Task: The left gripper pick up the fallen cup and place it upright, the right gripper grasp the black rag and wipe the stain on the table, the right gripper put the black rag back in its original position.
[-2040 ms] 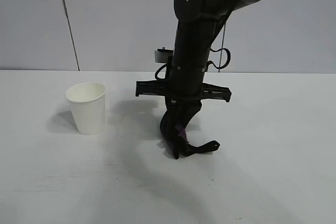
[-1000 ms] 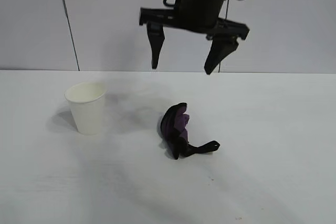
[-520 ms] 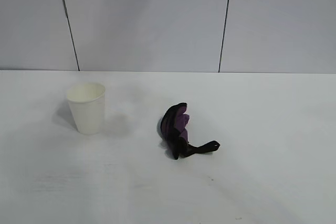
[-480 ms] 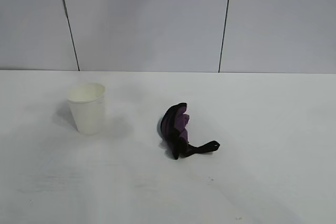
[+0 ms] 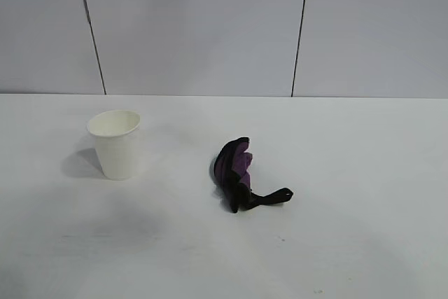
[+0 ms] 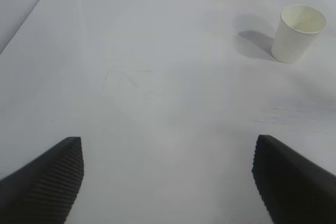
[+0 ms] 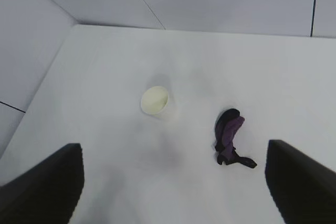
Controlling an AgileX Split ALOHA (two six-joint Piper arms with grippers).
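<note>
White table (image 5: 364, 229) looks wiped, no stain I can spot. Cup (image 5: 115, 143) stands upright, purple and black rag (image 5: 236, 171) lies bunched well apart, probably dropped back home. Left hand (image 6: 168, 177) and right hand (image 7: 176, 182) both gape empty, backed off.

In both wrist views only 2 dark fingertips (image 6: 47, 179) of each gripper show, cut by the picture's lower edge. In the exterior view both arms are outside the picture. The cup's (image 5: 115, 143) inside bottom is hidden.
</note>
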